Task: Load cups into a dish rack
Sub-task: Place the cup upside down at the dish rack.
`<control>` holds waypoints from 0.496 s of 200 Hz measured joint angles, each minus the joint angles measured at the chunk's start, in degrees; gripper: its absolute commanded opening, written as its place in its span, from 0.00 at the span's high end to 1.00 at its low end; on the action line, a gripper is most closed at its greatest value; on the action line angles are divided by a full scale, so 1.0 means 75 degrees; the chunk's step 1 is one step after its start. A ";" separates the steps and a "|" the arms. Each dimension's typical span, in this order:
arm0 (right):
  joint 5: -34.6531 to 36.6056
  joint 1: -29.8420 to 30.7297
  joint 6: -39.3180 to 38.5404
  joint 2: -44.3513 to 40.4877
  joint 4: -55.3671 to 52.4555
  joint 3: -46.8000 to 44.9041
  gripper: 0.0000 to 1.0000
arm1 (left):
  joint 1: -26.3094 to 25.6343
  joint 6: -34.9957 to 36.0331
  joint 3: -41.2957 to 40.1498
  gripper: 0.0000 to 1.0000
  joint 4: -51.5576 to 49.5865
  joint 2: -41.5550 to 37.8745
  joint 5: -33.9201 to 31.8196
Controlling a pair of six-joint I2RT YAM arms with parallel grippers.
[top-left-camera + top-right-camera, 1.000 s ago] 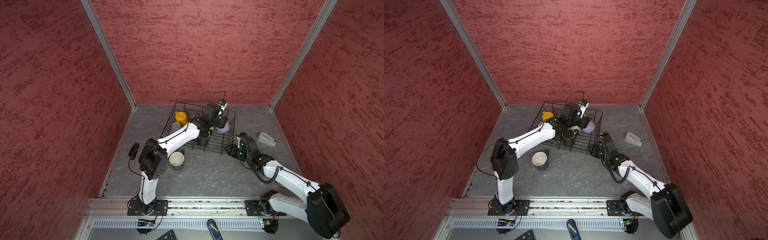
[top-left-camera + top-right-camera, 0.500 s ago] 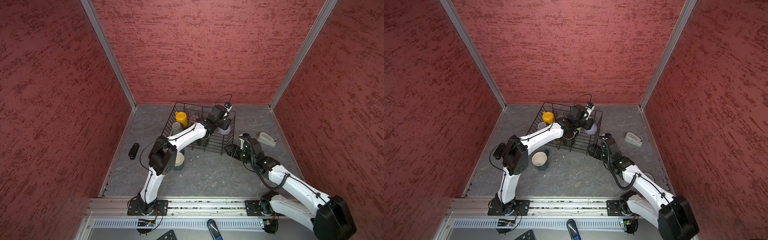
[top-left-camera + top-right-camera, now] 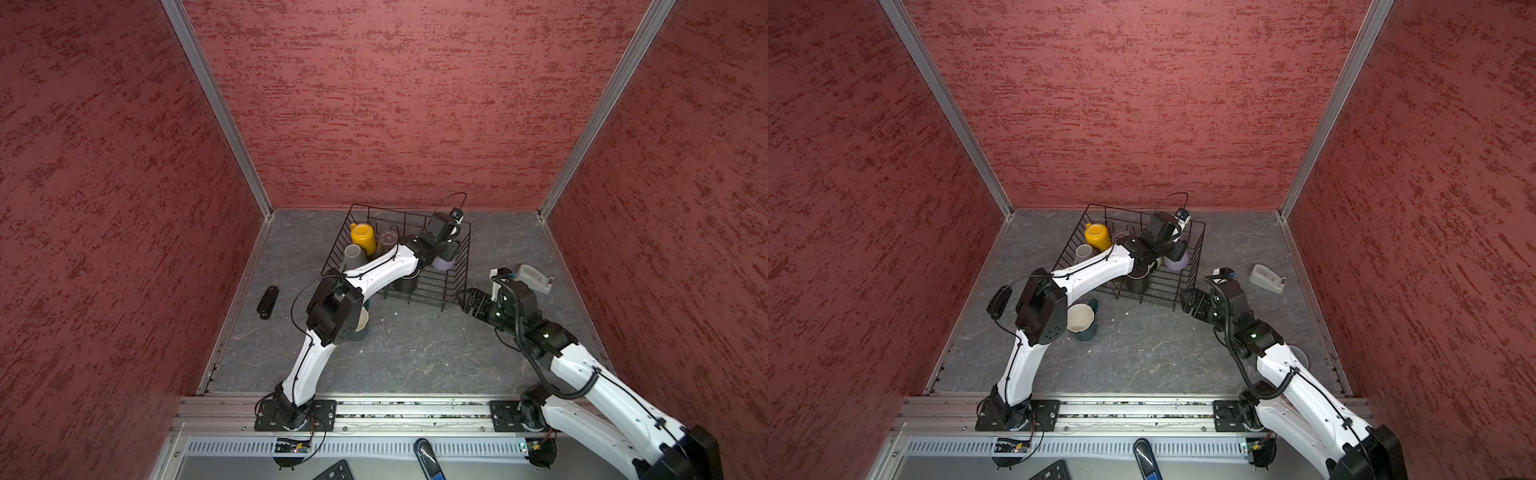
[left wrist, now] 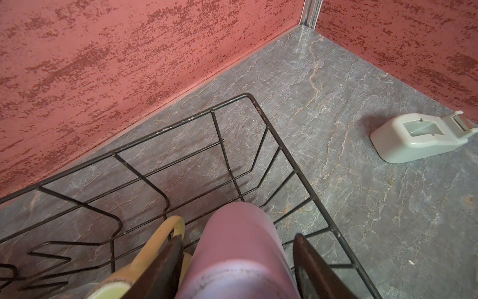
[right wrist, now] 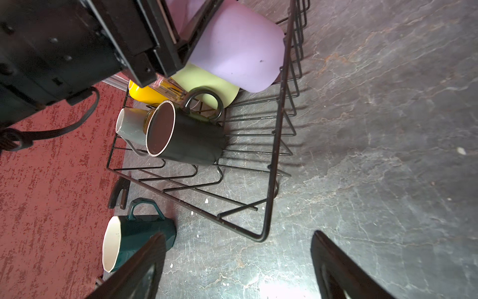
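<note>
Clasping lilac tumbler (image 5: 240, 49) by dish rack (image 5: 269, 196) rim, left tool (image 4: 234, 243); right tool (image 5: 238, 234) spread, empty

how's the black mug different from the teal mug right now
The black mug stands inside the dish rack; the teal mug stands on the table outside it. The black mug is dark inside; the teal mug is cream inside. Both are upright, mouth up, with a handle.
</note>
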 measured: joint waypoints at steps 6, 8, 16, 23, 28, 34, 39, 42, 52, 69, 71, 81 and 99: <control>0.0012 0.0000 0.0000 -0.0020 -0.0032 0.0000 0.11 | 0.0000 0.0003 0.0003 0.69 0.0000 0.0041 0.0000; 0.0015 0.0000 0.0000 -0.0023 -0.0038 0.0000 0.10 | -0.0003 0.0009 0.0006 0.68 -0.0009 0.0041 0.0000; 0.0035 0.0000 0.0000 -0.0052 -0.0076 0.0003 0.10 | -0.0006 0.0017 0.0009 0.61 -0.0055 0.0076 0.0000; 0.0055 0.0000 0.0000 -0.0079 -0.0114 0.0015 0.10 | -0.0009 0.0020 0.0009 0.55 -0.0093 0.0096 0.0000; 0.0067 0.0000 0.0000 -0.0096 -0.0131 0.0026 0.10 | -0.0012 0.0020 0.0009 0.52 -0.0134 0.0099 -0.0003; 0.0085 -0.0003 0.0000 -0.0114 -0.0157 0.0044 0.10 | -0.0015 0.0023 0.0009 0.48 -0.0192 0.0099 -0.0003; 0.0093 -0.0003 0.0000 -0.0125 -0.0166 0.0061 0.09 | -0.0017 0.0023 0.0012 0.43 -0.0230 0.0099 -0.0003; 0.0105 -0.0003 -0.0003 -0.0128 -0.0175 0.0073 0.09 | -0.0017 0.0026 0.0012 0.40 -0.0248 0.0099 -0.0003; 0.0122 -0.0003 -0.0003 -0.0131 -0.0213 0.0119 0.09 | -0.0023 0.0047 0.0026 0.34 -0.0291 0.0099 -0.0009; 0.0143 -0.0003 -0.0009 -0.0131 -0.0268 0.0221 0.09 | -0.0029 0.0096 0.0026 0.26 -0.0315 0.0099 -0.0029; 0.0143 -0.0003 -0.0009 -0.0131 -0.0274 0.0233 0.09 | -0.0029 0.0111 0.0026 0.25 -0.0315 0.0099 -0.0032; 0.0152 -0.0003 -0.0012 -0.0128 -0.0294 0.0300 0.09 | -0.0029 0.0117 0.0026 0.20 -0.0312 0.0099 -0.0038; 0.0181 -0.0009 -0.0026 -0.0134 -0.0306 0.0367 0.09 | -0.0029 0.0195 0.0026 0.08 -0.0306 0.0099 -0.0035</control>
